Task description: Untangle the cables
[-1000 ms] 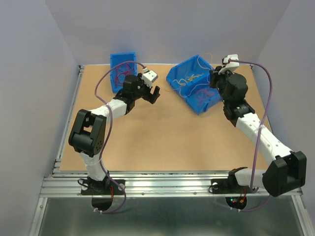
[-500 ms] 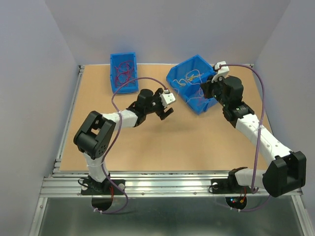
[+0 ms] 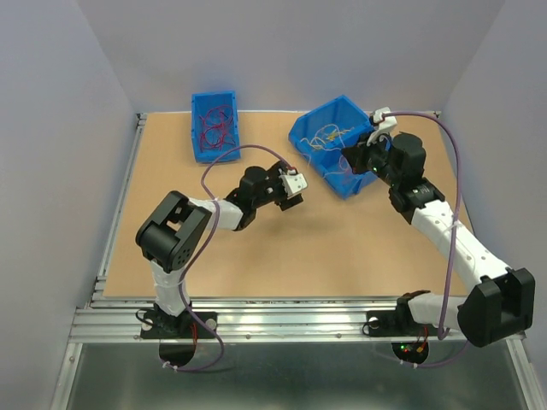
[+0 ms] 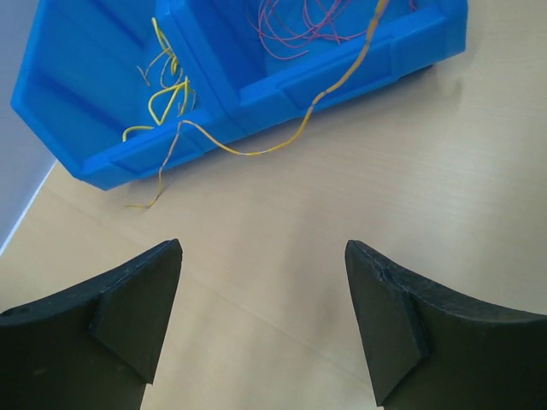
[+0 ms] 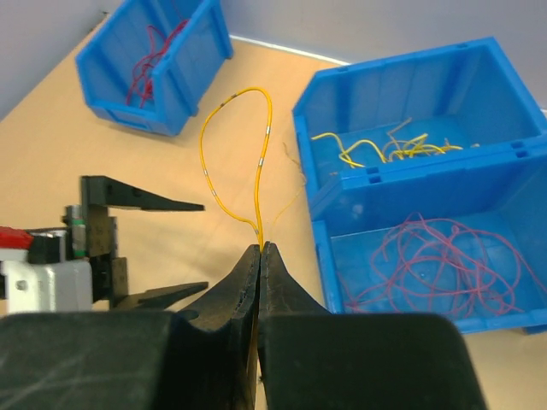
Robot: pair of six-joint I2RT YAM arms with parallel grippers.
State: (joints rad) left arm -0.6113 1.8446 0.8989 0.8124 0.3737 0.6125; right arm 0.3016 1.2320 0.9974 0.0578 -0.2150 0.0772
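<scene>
Under everything lies a pale brown wooden table [image 3: 256, 256]. Near its middle the left gripper [image 4: 261, 256] hangs with fingers spread wide, holding nothing. Further on, the right gripper [image 5: 261, 248] is pressed together on a thin yellow wire [image 5: 203, 141], which loops above the table. Behind stands a large blue plastic bin with two compartments [image 5: 410, 178], one with yellow wires [image 5: 376, 152], the other with dark red wires [image 5: 427, 256]. Farthest, at left, a small blue plastic bin [image 5: 128, 115] holds more red wires [image 5: 154, 55].

No legible text, labels, brands, numbers or signs anywhere in any view.
</scene>
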